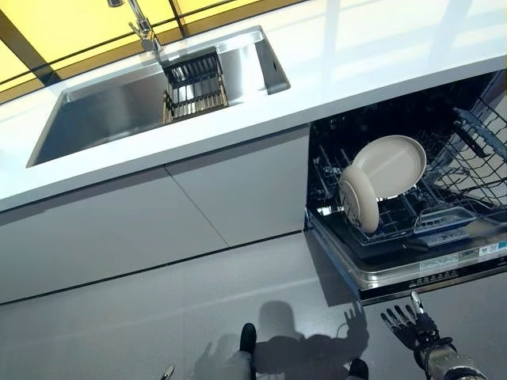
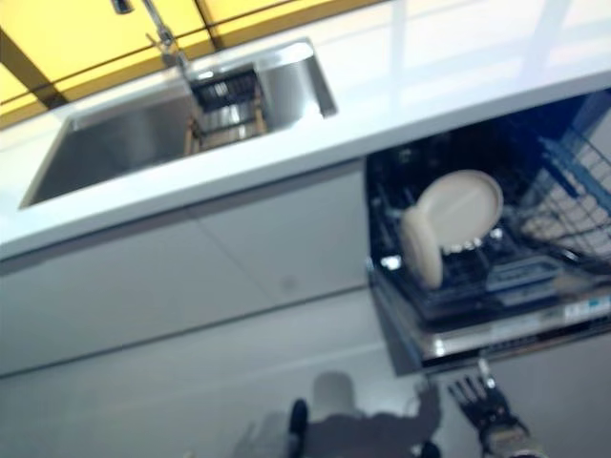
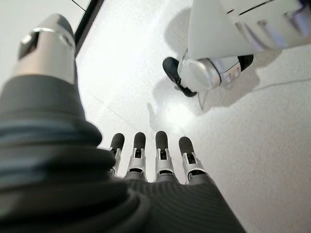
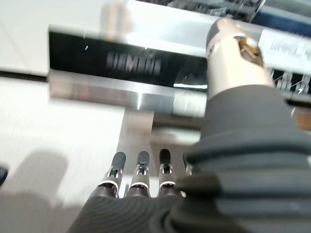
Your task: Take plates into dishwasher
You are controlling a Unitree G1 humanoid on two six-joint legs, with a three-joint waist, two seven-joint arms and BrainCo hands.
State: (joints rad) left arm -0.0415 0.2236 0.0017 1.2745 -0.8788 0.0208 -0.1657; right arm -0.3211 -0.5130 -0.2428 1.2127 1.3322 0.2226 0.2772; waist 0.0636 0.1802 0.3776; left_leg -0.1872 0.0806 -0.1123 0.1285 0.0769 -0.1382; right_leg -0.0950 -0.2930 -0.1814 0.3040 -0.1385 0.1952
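Two plates (image 1: 388,166) stand in the dishwasher (image 1: 412,261) rack; right hand (image 1: 408,323) just below its door, fingers straight, empty; left hand (image 3: 150,160) fingers straight, empty.

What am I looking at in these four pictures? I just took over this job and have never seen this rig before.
The two wide pictures come from the robot's two head cameras, looking down at a kitchen. The other two come from cameras on its wrists, looking along each hand.

In the head views, a white counter holds a steel sink with a rack inside and a tap behind it. Right of it the dishwasher stands open, with two plates on edge in its lower rack.

The right hand hangs open just before the dishwasher door, holding nothing. The left hand shows only in its own wrist view, fingers straight over the floor, also empty.
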